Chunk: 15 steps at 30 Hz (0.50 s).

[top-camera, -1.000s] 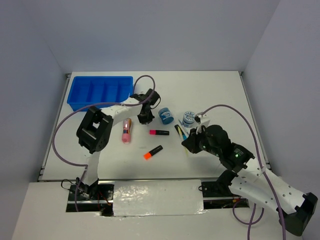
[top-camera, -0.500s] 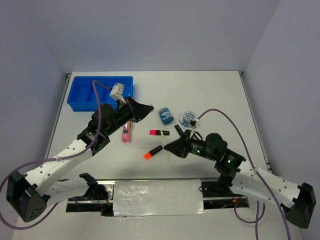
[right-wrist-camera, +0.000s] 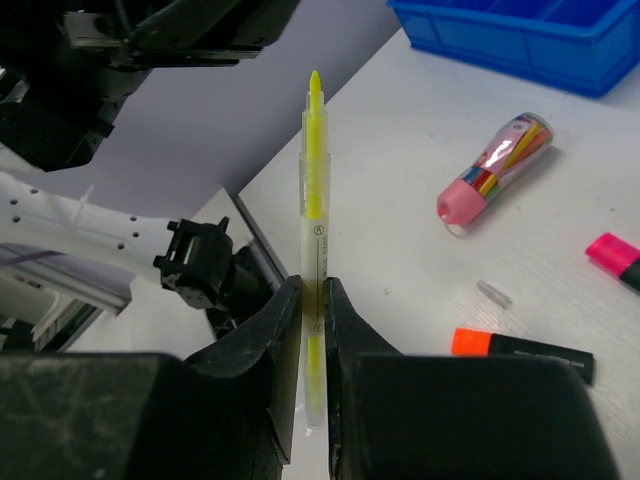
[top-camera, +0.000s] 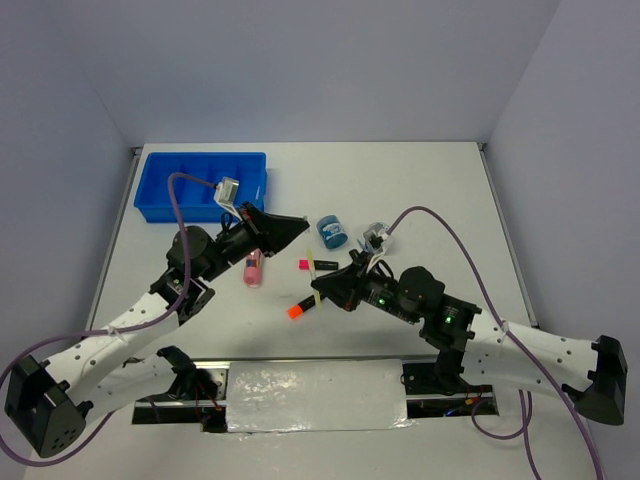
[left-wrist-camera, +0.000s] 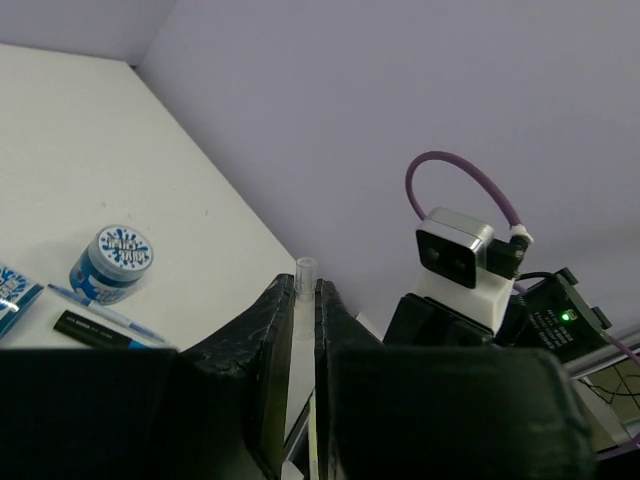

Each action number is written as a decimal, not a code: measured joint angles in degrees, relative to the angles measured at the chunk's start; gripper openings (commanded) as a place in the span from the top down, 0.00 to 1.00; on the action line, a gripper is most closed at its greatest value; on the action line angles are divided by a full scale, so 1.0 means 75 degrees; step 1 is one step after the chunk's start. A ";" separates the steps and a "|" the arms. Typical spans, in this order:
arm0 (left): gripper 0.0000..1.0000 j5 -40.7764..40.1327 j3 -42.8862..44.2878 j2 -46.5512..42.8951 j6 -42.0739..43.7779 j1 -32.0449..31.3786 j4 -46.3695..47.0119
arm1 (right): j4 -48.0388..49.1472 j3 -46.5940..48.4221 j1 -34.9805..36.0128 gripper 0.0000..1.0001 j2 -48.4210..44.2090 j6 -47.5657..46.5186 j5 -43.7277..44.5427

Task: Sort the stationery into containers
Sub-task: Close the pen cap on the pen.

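Observation:
My right gripper [right-wrist-camera: 313,290] [top-camera: 320,284] is shut on a thin yellow pen [right-wrist-camera: 314,190] [top-camera: 312,268], held upright with its bare tip up. My left gripper [left-wrist-camera: 305,292] [top-camera: 298,224] is shut on a small clear pen cap [left-wrist-camera: 305,272] that sticks out past the fingertips, a little up and left of the pen. On the table lie a pink tube [top-camera: 252,268] [right-wrist-camera: 492,168], a pink-ended marker [top-camera: 304,264], an orange-ended marker [top-camera: 302,307] [right-wrist-camera: 520,346] and two round blue jars [top-camera: 331,231] [top-camera: 375,237]. The blue divided tray [top-camera: 205,186] [right-wrist-camera: 520,40] stands at the back left.
A small clear piece [right-wrist-camera: 493,293] lies on the table between the tube and the orange-ended marker. In the left wrist view a thin blue pen [left-wrist-camera: 105,312] and a black marker [left-wrist-camera: 95,328] lie beside one jar [left-wrist-camera: 112,258]. Walls close off the table's sides and back.
The right gripper has carried the yellow pen left, toward the middle of the table. The left arm has lifted and swung round, so its gripper now points at the pen.

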 measured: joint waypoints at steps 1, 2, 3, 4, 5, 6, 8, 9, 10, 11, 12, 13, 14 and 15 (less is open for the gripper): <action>1.00 0.0032 -0.0003 -0.0035 0.0000 0.0000 0.0064 | -0.0015 0.0017 0.0012 1.00 0.0003 -0.0035 0.0111; 1.00 0.0055 -0.0009 -0.0061 0.0000 0.0000 0.0125 | -0.0032 0.0023 0.0012 1.00 0.0009 -0.0058 0.0189; 1.00 0.0073 -0.0009 -0.0067 0.0000 0.0000 0.0175 | -0.0050 0.0026 0.0012 1.00 0.0012 -0.0076 0.0265; 1.00 0.0102 -0.0009 -0.0067 0.0000 0.0000 0.0213 | -0.0067 0.0029 0.0012 1.00 0.0015 -0.0090 0.0326; 1.00 0.0119 -0.0009 -0.0067 0.0000 0.0000 0.0221 | -0.0093 0.0038 0.0012 1.00 0.0017 -0.0111 0.0367; 1.00 0.0131 -0.0017 -0.0067 0.0000 0.0000 0.0224 | -0.0125 0.0055 0.0012 1.00 0.0023 -0.0122 0.0417; 1.00 0.0154 -0.0038 -0.0064 0.0000 -0.0003 0.0239 | -0.0157 0.0087 0.0012 1.00 0.0032 -0.0169 0.0481; 1.00 0.0169 -0.0041 -0.0064 0.0000 -0.0003 0.0236 | -0.0169 0.0111 0.0012 1.00 0.0044 -0.0184 0.0498; 1.00 0.0175 -0.0044 -0.0064 0.0000 -0.0003 0.0236 | -0.0187 0.0140 0.0012 1.00 0.0061 -0.0201 0.0507; 1.00 0.0178 -0.0047 -0.0064 0.0000 -0.0003 0.0248 | -0.0198 0.0169 0.0012 1.00 0.0079 -0.0224 0.0510; 1.00 0.0178 -0.0067 -0.0064 0.0000 -0.0003 0.0265 | -0.0207 0.0201 0.0012 1.00 0.0102 -0.0233 0.0513; 1.00 0.0178 -0.0093 -0.0064 0.0000 -0.0003 0.0274 | -0.0210 0.0230 0.0012 1.00 0.0122 -0.0248 0.0513; 1.00 0.0181 -0.0128 -0.0064 -0.0003 -0.0003 0.0274 | -0.0221 0.0242 0.0012 1.00 0.0131 -0.0254 0.0513; 1.00 0.0192 -0.0163 -0.0064 0.0000 -0.0003 0.0268 | -0.0224 0.0268 0.0012 1.00 0.0149 -0.0256 0.0516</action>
